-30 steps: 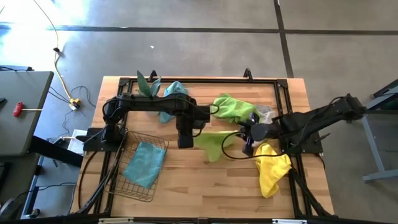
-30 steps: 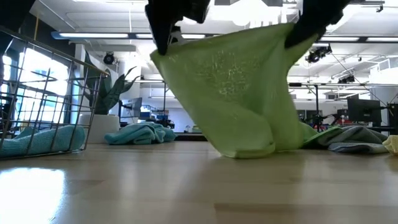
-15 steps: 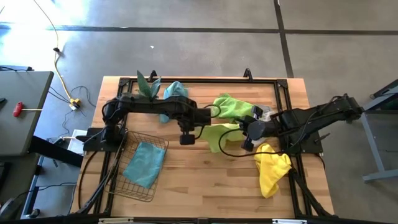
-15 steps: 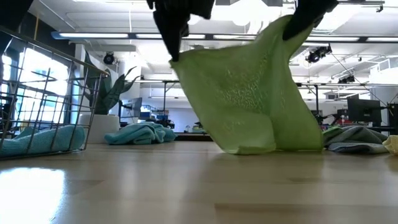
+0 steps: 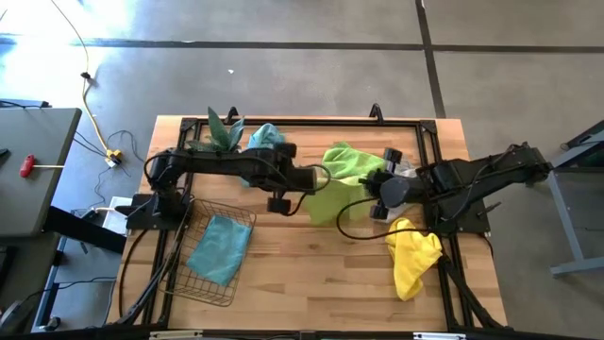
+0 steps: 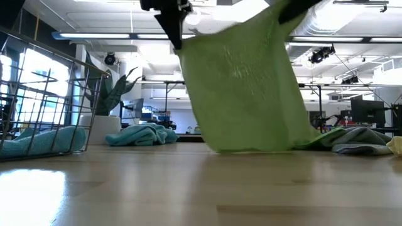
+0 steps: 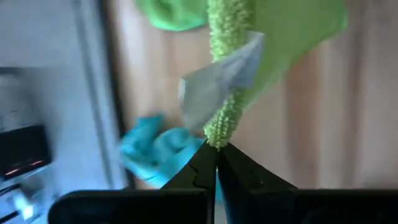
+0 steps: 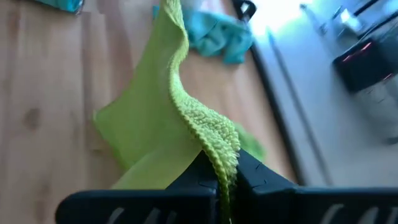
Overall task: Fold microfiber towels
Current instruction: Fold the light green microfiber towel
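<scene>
A lime green towel (image 6: 242, 88) hangs spread between my two grippers over the middle of the table. Its lower edge (image 6: 251, 149) reaches down to the tabletop. My left gripper (image 5: 280, 203) is shut on its upper left corner and my right gripper (image 5: 377, 210) on its upper right corner. A second lime green towel (image 5: 351, 159) lies crumpled behind it, with a grey one (image 5: 403, 171) beside that. A teal towel (image 5: 262, 142) lies at the back, another teal one (image 5: 219, 247) in the basket, and a yellow one (image 5: 411, 257) at the right. My left gripper pinches the towel's thick hemmed edge at a corner (image 7: 219, 134) between its two shut fingers, close to a white label (image 7: 217, 81). It comes from above, slanting down. The towel hangs below the fingers. My right gripper pinches the towel's hemmed edge (image 8: 222, 152) between its two shut fingers, slanting down from the table's right. The cloth runs away from the fingers toward the other arm and hangs down from that edge.
A dark wire basket (image 5: 212, 250) stands at the near left of the wooden table (image 5: 311, 283). A small potted plant (image 5: 222, 127) stands at the far left. A black frame (image 5: 311, 121) runs around the table's edges. Bare wood lies in front of the hanging towel.
Both grippers have risen and gone a little toward the table's far edge, turning at the wrist. The green towel has been drawn up with them: the bunched fold that sagged on the table has come out, and it now hangs flatter with only its lower edge at the tabletop.
</scene>
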Tool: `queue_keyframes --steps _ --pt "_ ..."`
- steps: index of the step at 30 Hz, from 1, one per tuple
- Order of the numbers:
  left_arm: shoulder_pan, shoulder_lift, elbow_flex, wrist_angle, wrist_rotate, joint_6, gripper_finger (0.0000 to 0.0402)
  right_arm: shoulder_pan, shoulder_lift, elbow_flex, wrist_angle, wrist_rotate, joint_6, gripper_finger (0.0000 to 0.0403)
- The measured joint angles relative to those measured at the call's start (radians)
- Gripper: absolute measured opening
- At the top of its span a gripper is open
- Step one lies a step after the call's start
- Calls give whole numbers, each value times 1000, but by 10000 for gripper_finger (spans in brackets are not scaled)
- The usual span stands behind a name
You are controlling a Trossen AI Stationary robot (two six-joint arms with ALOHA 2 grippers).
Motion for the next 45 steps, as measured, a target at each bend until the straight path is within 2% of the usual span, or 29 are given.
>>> queue_keyframes --steps 4,9,13,15,18,21,24,29,32,36,45 --pt "0 -49 0 -11 -115 -18 0 -26 0 18 0 50 -100 0" --pt "6 -83 1 -1 -243 2 0 -129 8 20 9 90 -234 0" --pt "30 -86 1 -1 -275 1 0 -225 19 21 85 136 -358 0" --pt "41 -86 1 -1 -285 1 0 -264 25 21 143 117 -402 0" --pt "52 -86 1 -1 -324 -8 0 -312 31 21 199 34 -413 0" --pt "52 -86 1 -6 -331 -57 0 -339 42 21 173 -58 -293 0" --pt "42 -86 1 -45 -247 -152 0 -344 61 21 94 -189 -140 0" --pt "-20 -74 -67 -63 64 -317 0 -276 117 21 -49 -338 46 0" --pt "-87 -76 -138 -25 171 -372 0 -207 169 18 -90 -410 164 0" --pt "-180 -74 -227 53 252 -439 0 -101 248 -20 -55 -513 268 0" --pt "-354 -75 -378 300 338 -565 0 139 400 -87 156 -561 463 0"
